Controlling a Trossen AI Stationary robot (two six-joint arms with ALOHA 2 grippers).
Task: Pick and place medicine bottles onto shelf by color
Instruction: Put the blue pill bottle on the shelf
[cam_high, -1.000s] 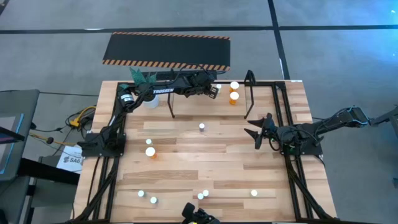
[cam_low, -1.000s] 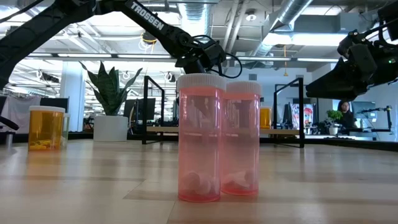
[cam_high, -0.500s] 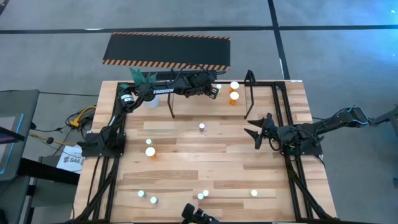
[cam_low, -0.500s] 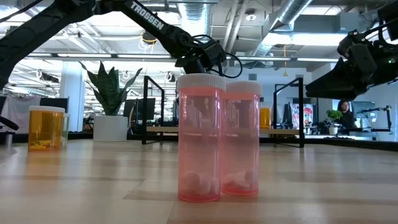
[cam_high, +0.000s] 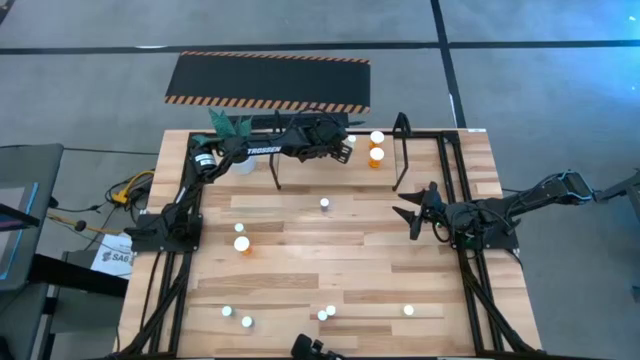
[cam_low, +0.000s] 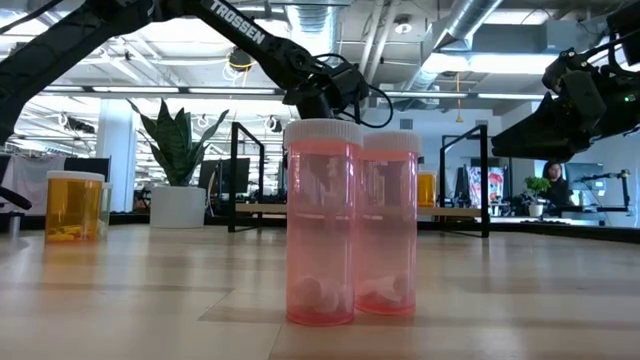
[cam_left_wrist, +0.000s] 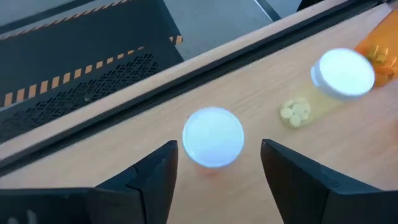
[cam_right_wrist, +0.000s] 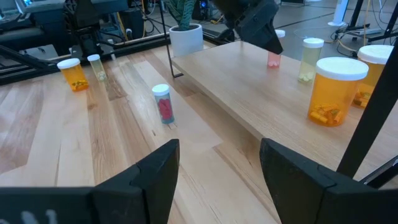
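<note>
My left gripper (cam_high: 346, 148) hangs open over the shelf (cam_high: 400, 150), a wooden board on a black tube frame at the table's far side. Its fingers (cam_left_wrist: 155, 180) stand on either side of a white-capped pinkish bottle (cam_left_wrist: 213, 138) and above it. That bottle stands upright on the shelf board (cam_right_wrist: 273, 57). Beside it stand a greenish bottle (cam_right_wrist: 311, 59) and two larger orange ones (cam_right_wrist: 337, 90). My right gripper (cam_high: 412, 212) is open and empty at the table's right, above the tabletop. A bluish bottle (cam_right_wrist: 161, 102) stands on the table before the shelf.
Two pinkish bottles (cam_low: 320, 220) stand near the table's near edge with several others (cam_high: 408, 310). Two bottles (cam_high: 241, 243), at least one orange, stand at the left. A potted plant (cam_low: 178, 190) stands at the far left. A black mat with striped edges (cam_high: 268, 82) lies beyond the table.
My left gripper has shifted a little over the shelf toward the table's right edge. The bottles have kept still.
</note>
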